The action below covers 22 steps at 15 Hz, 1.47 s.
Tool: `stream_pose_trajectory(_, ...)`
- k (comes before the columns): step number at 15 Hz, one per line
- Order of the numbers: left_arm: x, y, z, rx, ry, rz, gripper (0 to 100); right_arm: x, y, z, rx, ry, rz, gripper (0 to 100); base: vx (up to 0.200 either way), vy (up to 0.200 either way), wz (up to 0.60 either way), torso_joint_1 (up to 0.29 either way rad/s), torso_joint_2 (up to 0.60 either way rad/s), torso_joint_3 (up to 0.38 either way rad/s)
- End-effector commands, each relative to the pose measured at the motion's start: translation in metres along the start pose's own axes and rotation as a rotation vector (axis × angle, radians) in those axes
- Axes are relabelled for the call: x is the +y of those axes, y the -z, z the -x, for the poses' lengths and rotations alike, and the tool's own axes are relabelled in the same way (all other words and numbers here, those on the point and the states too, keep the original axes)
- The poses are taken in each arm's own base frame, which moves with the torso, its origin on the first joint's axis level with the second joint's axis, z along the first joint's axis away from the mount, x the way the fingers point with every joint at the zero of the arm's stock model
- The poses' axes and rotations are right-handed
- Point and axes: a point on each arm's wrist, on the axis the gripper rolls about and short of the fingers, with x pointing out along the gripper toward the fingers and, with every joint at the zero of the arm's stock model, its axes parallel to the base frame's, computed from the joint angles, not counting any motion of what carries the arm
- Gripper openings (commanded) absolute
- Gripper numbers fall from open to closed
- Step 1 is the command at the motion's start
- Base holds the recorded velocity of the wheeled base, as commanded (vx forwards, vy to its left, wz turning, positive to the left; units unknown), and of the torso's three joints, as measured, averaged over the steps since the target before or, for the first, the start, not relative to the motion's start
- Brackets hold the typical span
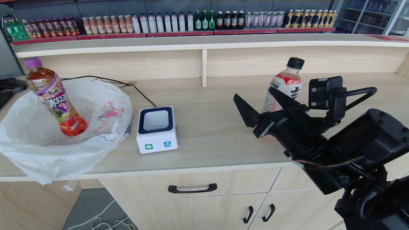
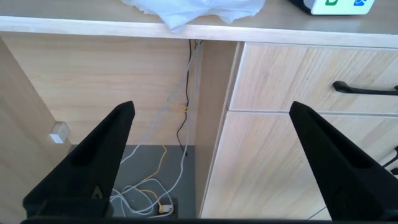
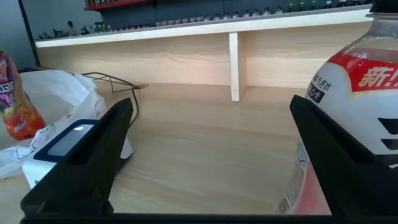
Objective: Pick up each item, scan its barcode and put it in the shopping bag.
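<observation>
One drink is already put away: the tea bottle [image 1: 54,95] with the purple cap leans inside the shopping bag [image 1: 28,150] at the left end of the counter [image 1: 207,134]. I think one is left for you. It is the white bottle [image 1: 286,83] with the black cap, standing upright on the right side. Your right gripper [image 1: 254,95] is wide open and holds nothing. The white bottle is just beside its far finger, not yet between the two. So you need to grab it, show it to the scanner [image 1: 156,129] (the little white box just beside the bag), then drop it in. Your left gripper [image 2: 211,112] is open too, raised in front of the counter [image 2: 298,81]. A thin black cable [image 1: 144,96] runs from the scanner behind the bag. The tea bottle sits in the middle of the bag, so the next one may bump it.
</observation>
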Motion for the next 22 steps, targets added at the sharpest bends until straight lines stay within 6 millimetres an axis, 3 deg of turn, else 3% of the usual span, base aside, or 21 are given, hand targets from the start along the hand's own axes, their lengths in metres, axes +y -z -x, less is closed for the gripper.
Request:
stream_pose_trajectory(1,0.000,0.000,0.000,-0.002,0.000,-0.001,100,0.020,-0.003,0.016,0.021,-0.075,-0.026,100,0.000,0.000,0.00,0.000,0.00,0.000)
stream_pose_trajectory(3,0.000,0.000,0.000,-0.002,0.000,-0.001,100,0.036,-0.001,0.025,0.044,-0.134,-0.043,100,0.000,0.000,0.00,0.000,0.00,0.000)
stream_pose_trajectory(6,0.000,0.000,0.000,-0.002,0.000,-0.001,100,0.037,0.002,0.028,0.059,-0.142,-0.043,100,0.000,0.000,0.00,0.000,0.00,0.000)
stream_pose_trajectory(9,0.000,0.000,0.000,0.000,0.000,-0.001,100,0.015,0.013,0.031,0.111,-0.068,-0.002,100,0.000,0.000,0.00,0.000,0.00,0.000)
stream_pose_trajectory(13,0.000,0.000,0.000,-0.002,0.000,-0.001,100,-0.014,0.016,0.026,0.114,0.032,0.034,100,0.000,0.000,0.00,0.000,0.00,0.000)
stream_pose_trajectory(17,0.000,0.000,0.000,-0.002,0.000,-0.001,100,-0.013,0.027,0.017,0.130,0.054,0.039,100,0.000,0.000,0.00,0.000,0.00,0.000)
stream_pose_trajectory(19,0.000,0.000,0.000,-0.002,0.000,-0.001,100,-0.011,0.033,-0.001,0.105,0.128,0.034,100,0.000,0.000,0.00,0.000,0.00,0.000)
stream_pose_trajectory(22,0.000,0.000,0.000,-0.002,0.000,-0.001,100,-0.012,0.045,-0.011,0.115,0.170,0.039,100,0.000,0.000,0.00,0.000,0.00,0.000)
